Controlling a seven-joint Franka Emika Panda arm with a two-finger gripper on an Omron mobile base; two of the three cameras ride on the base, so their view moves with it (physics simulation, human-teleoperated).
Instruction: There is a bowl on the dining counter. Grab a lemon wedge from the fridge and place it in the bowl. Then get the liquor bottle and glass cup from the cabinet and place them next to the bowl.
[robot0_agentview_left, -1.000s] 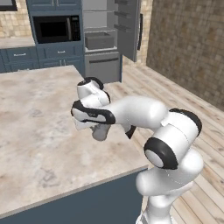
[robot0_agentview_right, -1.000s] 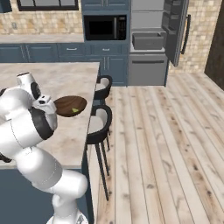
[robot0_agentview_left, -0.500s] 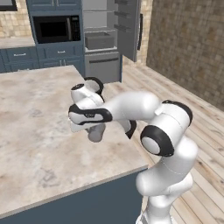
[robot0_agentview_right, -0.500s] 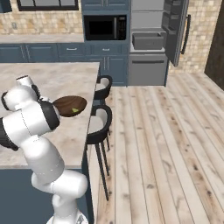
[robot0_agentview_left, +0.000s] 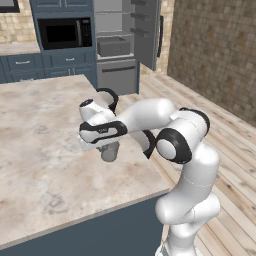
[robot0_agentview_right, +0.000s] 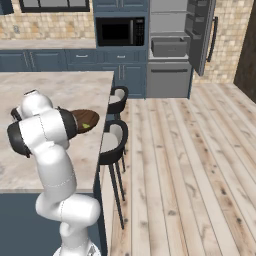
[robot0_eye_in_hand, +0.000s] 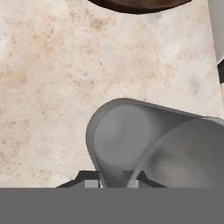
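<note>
The gripper (robot0_eye_in_hand: 113, 178) holds the glass cup (robot0_eye_in_hand: 157, 148): in the hand view its two dark finger tips (robot0_eye_in_hand: 89, 177) stand narrow, one on each side of the cup's near wall, and the grey tumbler lies just before the camera with its round bottom towards the stone top. In the left base view the glass cup (robot0_agentview_left: 110, 151) hangs under the hand (it looks like a short grey cylinder) a little above the dining counter (robot0_agentview_left: 35, 145), near the counter's right edge and closer to its front than to its far side.

The bowl (robot0_agentview_right: 86, 120) stands on the same counter, close to the right edge, and in the right base view it is partly hidden behind the arm. Inside it lies the lemon wedge (robot0_agentview_right: 86, 125), a tiny yellow-green piece near the rim on the side of the stools. In the hand view the dark rim of the bowl (robot0_eye_in_hand: 140, 5) shows at the top edge, apart from the cup.

Two black stools (robot0_agentview_right: 114, 142) stand against the counter's right edge. Beyond the counter, the fridge (robot0_agentview_right: 172, 50) stands with its door open, with grey shelves and a drawer inside, and the black microwave (robot0_agentview_right: 120, 31) is just beside it.
</note>
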